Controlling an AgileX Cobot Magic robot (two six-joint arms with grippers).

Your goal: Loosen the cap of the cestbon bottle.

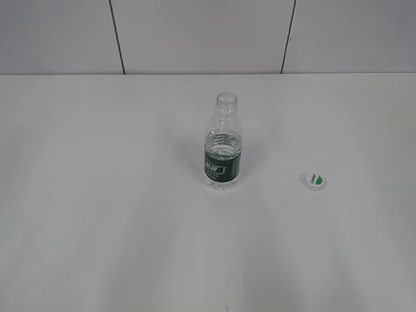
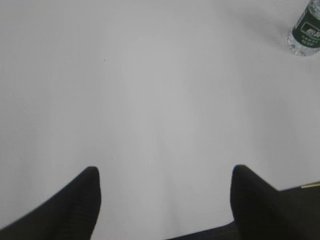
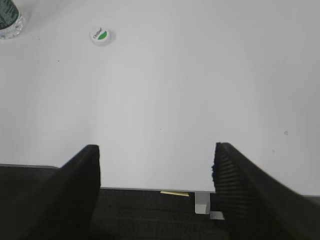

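The cestbon bottle [image 1: 223,145] stands upright in the middle of the white table, clear with a dark green label band, its neck open and capless. Its base shows at the top right of the left wrist view [image 2: 305,31] and at the top left of the right wrist view [image 3: 9,20]. The cap [image 1: 314,179] lies flat on the table to the bottle's right, green and white top up; it also shows in the right wrist view [image 3: 101,36]. My left gripper [image 2: 165,185] is open and empty, far from the bottle. My right gripper [image 3: 157,165] is open and empty over the table's near edge.
The white table [image 1: 97,214] ends at a grey panelled wall [image 1: 195,32] at the back. The right wrist view shows the table's near edge [image 3: 150,188] with dark floor below.
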